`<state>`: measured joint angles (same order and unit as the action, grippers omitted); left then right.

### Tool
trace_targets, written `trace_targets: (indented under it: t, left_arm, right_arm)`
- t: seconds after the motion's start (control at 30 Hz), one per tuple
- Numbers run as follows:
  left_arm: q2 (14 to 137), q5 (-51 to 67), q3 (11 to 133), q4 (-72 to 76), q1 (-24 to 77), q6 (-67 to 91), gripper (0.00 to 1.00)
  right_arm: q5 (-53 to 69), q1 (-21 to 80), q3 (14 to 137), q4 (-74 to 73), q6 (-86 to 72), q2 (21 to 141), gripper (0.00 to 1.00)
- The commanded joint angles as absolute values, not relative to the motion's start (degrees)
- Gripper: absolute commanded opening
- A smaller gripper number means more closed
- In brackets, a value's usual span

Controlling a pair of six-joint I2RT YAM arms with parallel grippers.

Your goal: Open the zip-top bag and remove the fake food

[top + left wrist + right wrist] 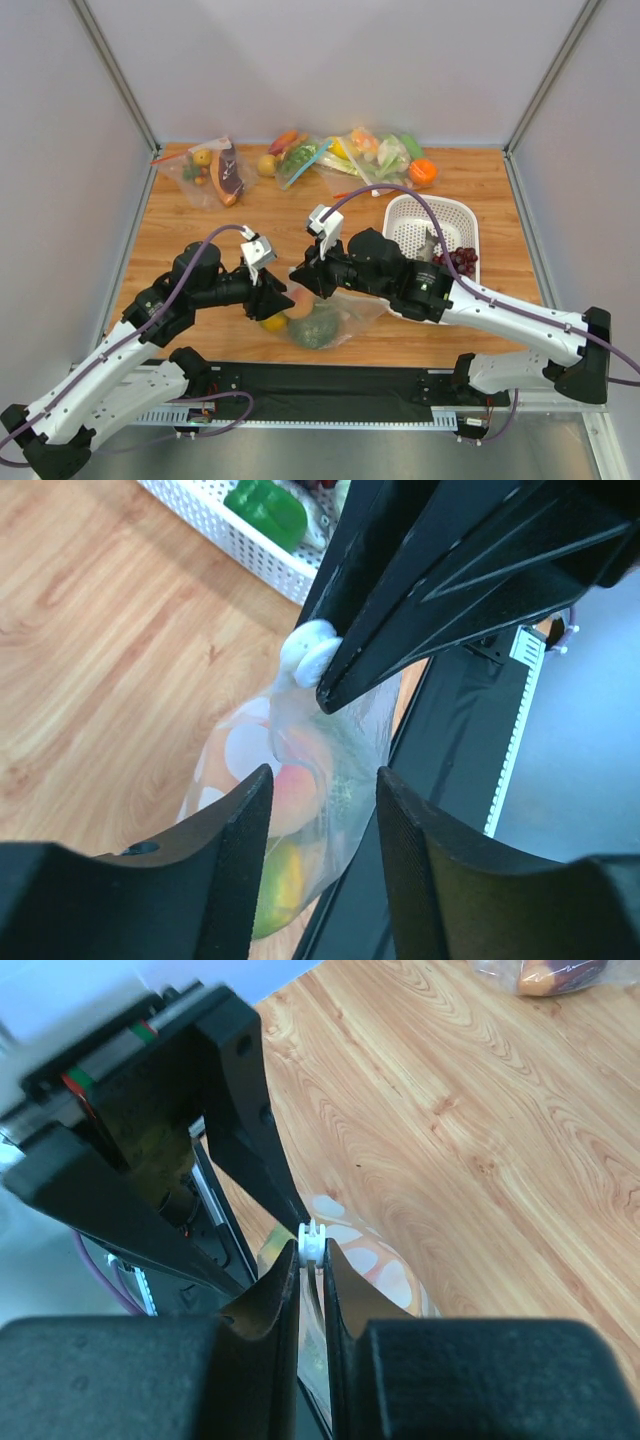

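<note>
Clear plastic printed with large white dots, the zip-top bag (pixel 350 310) sits on the wooden desk (pixel 170 225) near its front edge, between the two arms. Its top rises to a crumpled peak. The fake food (pixel 315 330) shows through the film: a bumpy grey-green ball, an orange-red peach (pixel 302 302) and a yellow fruit (pixel 274 323). The right gripper (pixel 312 1252) is clenched on the bag's white zip slider (pixel 312 1235). The left gripper (pixel 323 785) is released, its fingers apart either side of the film.
</note>
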<state>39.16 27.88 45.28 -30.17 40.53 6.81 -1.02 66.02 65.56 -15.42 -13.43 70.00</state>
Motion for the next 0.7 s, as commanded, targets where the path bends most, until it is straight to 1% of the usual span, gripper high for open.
trace_targets:
  t: [0.0, 0.2, 0.37, 0.57, 0.63, 0.67]
  left_arm:
    - [39.28, 27.51, 49.83, -29.10, 40.78, 3.52, 0.54]
    - [41.22, 28.21, 52.38, -27.95, 40.69, 0.00, 0.59]
    - [43.77, 32.95, 52.21, -26.55, 40.69, 0.09, 0.60]
    - [44.65, 35.51, 51.77, -24.96, 40.52, -1.23, 0.60]
    - [45.79, 36.64, 51.94, -24.96, 40.52, -1.32, 0.59]
    - [46.49, 37.17, 51.94, -25.13, 40.52, -1.32, 0.52]
  right_arm:
    - [-1.67, 65.74, 64.25, -12.31, -13.27, 67.41, 0.00]
    - [-0.88, 65.74, 62.76, -11.16, -13.88, 66.36, 0.00]
    - [1.14, 65.65, 62.40, -10.81, -14.06, 65.48, 0.00]
    - [1.76, 65.65, 61.35, -9.85, -14.68, 63.99, 0.00]
    - [1.84, 65.57, 60.74, -9.41, -15.03, 63.46, 0.00]
    - [1.85, 65.57, 60.47, -9.14, -15.12, 63.28, 0.00]
